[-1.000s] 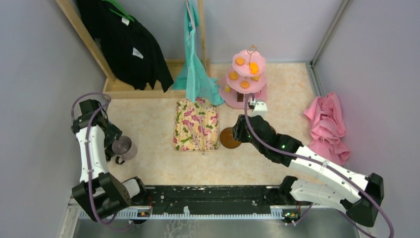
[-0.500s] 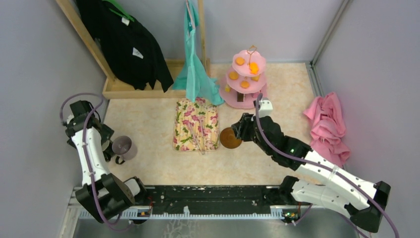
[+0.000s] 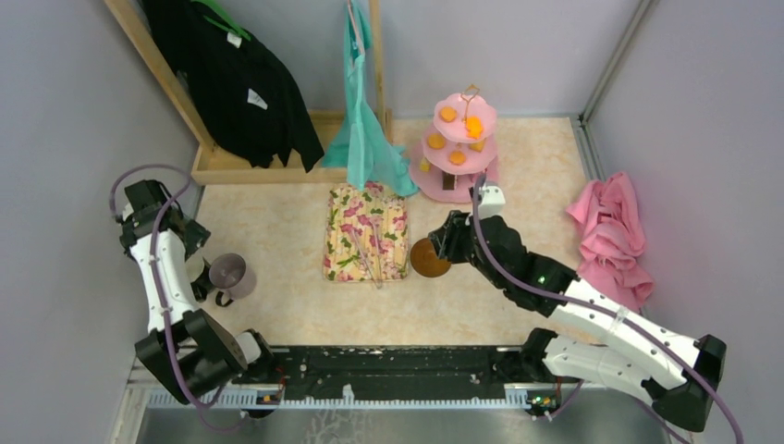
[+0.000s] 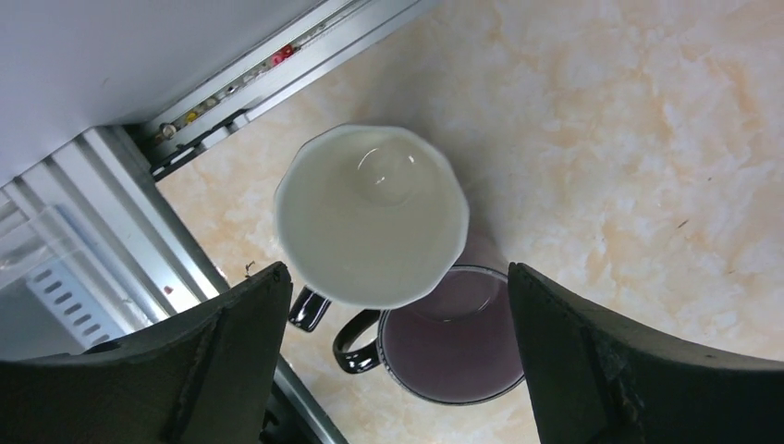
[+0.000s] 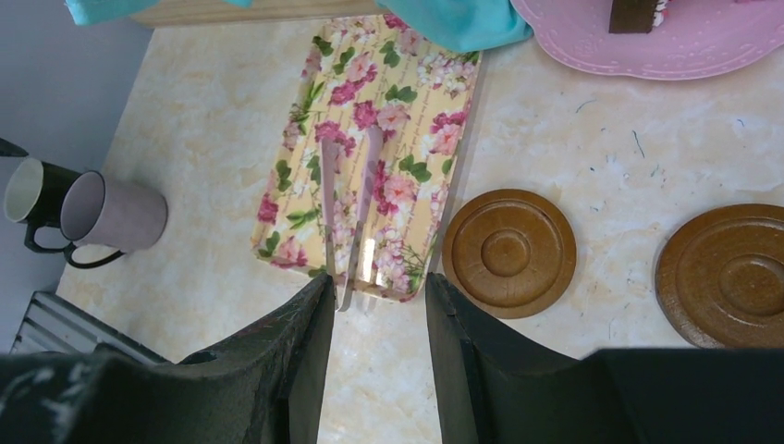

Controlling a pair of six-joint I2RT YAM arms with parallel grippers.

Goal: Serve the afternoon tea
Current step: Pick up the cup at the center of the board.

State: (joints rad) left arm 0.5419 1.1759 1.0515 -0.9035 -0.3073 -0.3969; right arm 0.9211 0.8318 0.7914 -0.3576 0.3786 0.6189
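Note:
The cream mug and the mauve-grey mug stand touching at the table's left edge. My left gripper hangs open above them, its wide jaws straddling both without touching. Two round brown saucers lie right of the floral tray. My right gripper hovers open and empty near the saucer beside the tray. The pink three-tier stand at the back carries orange snacks and a brown snack on its lowest tier. From above only one saucer shows, beside the right gripper.
A floral tray with metal tongs lies mid-table. A teal cloth and a black garment hang from a wooden frame at the back. A pink cloth lies at right. A metal rail borders the mugs.
The left arm's elbow has swung back toward the left wall while its gripper stays over the mugs. The right arm has risen slightly near the saucer.

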